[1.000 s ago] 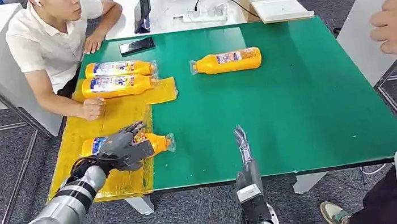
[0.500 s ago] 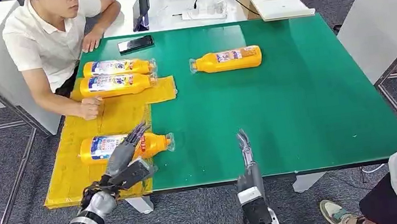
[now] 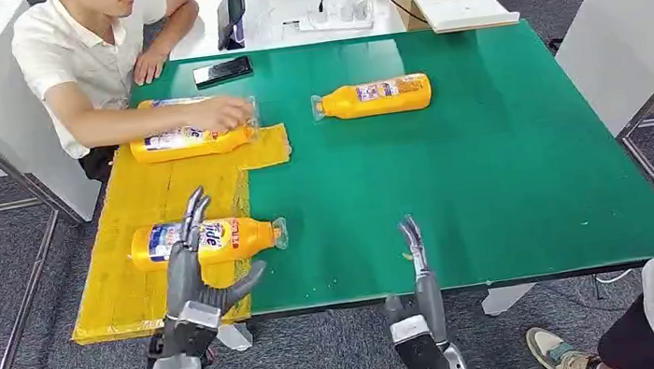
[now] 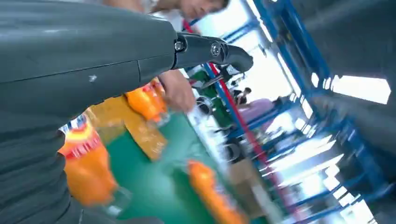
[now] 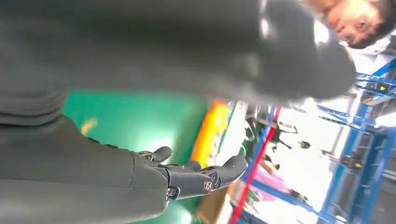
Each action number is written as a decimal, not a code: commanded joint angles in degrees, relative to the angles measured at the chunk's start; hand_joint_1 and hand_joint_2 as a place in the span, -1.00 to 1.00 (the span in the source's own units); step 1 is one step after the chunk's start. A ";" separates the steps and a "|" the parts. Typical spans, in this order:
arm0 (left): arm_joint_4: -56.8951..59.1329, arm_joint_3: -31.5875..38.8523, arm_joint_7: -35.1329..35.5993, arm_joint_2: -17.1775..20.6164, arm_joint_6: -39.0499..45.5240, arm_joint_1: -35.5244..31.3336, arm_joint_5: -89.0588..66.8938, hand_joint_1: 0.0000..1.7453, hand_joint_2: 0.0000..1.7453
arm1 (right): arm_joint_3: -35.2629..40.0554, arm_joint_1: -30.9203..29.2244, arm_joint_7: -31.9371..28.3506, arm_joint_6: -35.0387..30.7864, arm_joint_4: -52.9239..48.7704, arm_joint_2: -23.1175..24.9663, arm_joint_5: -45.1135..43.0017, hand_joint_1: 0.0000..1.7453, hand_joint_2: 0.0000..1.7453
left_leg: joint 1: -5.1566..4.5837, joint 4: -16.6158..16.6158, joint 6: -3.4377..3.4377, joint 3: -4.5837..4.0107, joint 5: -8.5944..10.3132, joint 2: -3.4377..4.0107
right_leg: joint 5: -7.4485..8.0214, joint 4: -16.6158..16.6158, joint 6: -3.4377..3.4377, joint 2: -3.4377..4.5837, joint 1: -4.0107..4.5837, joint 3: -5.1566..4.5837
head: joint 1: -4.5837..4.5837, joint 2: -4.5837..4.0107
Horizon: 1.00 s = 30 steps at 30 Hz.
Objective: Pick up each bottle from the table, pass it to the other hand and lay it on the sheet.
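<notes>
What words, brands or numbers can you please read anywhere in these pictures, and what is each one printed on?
"Tide": a guess at the blurred dark blue letters on the label of the near bottle lying on the yellow sheet.
Label of the far bottle on the green table: too small to read.
Label of the bottle under the person's hand: too small to read.
Wrist views: labels blurred, unreadable.
</notes>
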 commanded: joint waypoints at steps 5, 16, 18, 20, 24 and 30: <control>-14.12 0.76 5.92 -4.70 -9.20 13.29 27.60 -1.00 1.00 | -11.94 -1.70 1.92 -6.18 3.71 -9.51 18.83 -1.00 1.00 | 0.00 -0.08 -0.04 0.19 -0.09 0.06 | -0.07 -0.15 -0.04 0.00 0.02 0.24 | -0.02 0.00; -16.37 -2.31 0.33 -2.79 1.39 16.83 17.24 -1.00 1.00 | -17.59 -11.20 8.64 -3.54 16.32 -16.17 32.63 -1.00 1.00 | 0.01 -0.02 -0.01 0.06 -0.07 0.02 | -0.07 -0.12 0.10 0.02 0.02 0.15 | -0.04 0.00; -15.75 -3.32 -0.11 -2.27 3.88 15.96 14.37 -1.00 1.00 | -16.37 -14.35 9.78 -3.33 20.59 -16.55 35.18 -1.00 1.00 | -0.01 -0.02 0.00 0.02 -0.06 0.03 | -0.04 -0.10 0.11 0.07 0.00 0.11 | -0.02 0.00; -15.15 -4.21 0.20 -2.18 4.19 15.37 13.61 -1.00 1.00 | -15.22 -17.13 11.04 -2.26 24.93 -16.37 36.62 -1.00 1.00 | 0.02 -0.03 -0.04 0.14 -0.09 0.21 | -0.02 -0.14 0.06 0.19 0.03 0.22 | 0.00 0.00; -14.03 -5.28 0.25 -2.55 5.10 14.70 13.13 -1.00 1.00 | -12.71 -19.32 10.96 -2.47 29.10 -15.63 38.56 -1.00 1.00 | -0.01 -0.06 -0.06 0.13 -0.05 0.12 | 0.00 -0.14 0.08 0.10 0.00 0.19 | -0.02 0.00; -12.96 -6.28 1.87 -2.85 4.97 14.10 15.03 -1.00 1.00 | -8.99 -22.88 13.35 -2.38 33.73 -15.72 41.46 -1.00 1.00 | 0.01 -0.04 -0.03 0.18 -0.07 0.14 | -0.01 -0.12 0.13 0.13 0.03 0.23 | -0.04 -0.02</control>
